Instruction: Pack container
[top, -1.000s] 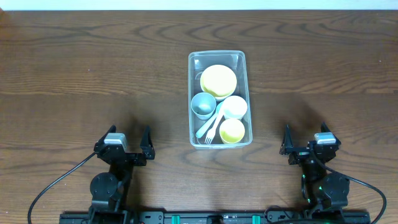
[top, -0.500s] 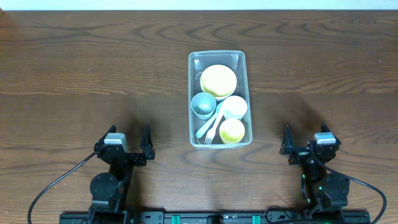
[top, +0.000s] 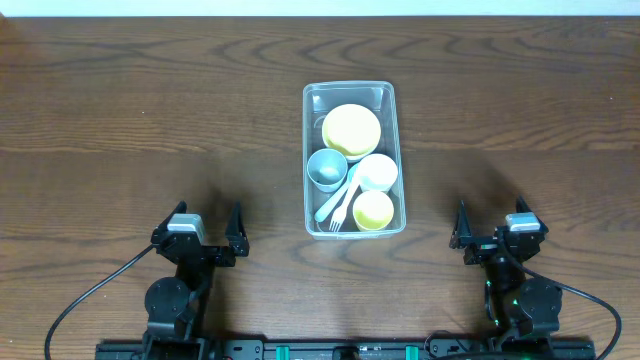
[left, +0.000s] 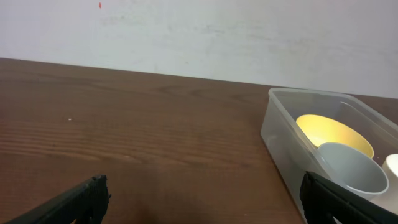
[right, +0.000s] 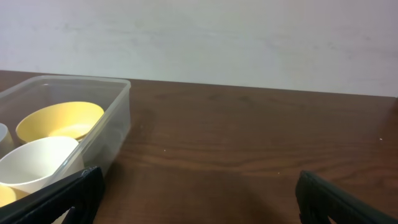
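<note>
My left gripper (top: 208, 228) and right gripper (top: 490, 228) stood wide open at the near edge, holding nothing. The container (top: 349, 87) sat mid-table between them, with a yellow bowl (top: 351, 130), cups and a fork (top: 337, 206) inside. Any reach risked a finger catching its rim and tipping it, I judged.

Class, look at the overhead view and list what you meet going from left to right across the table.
left gripper → container → right gripper
</note>
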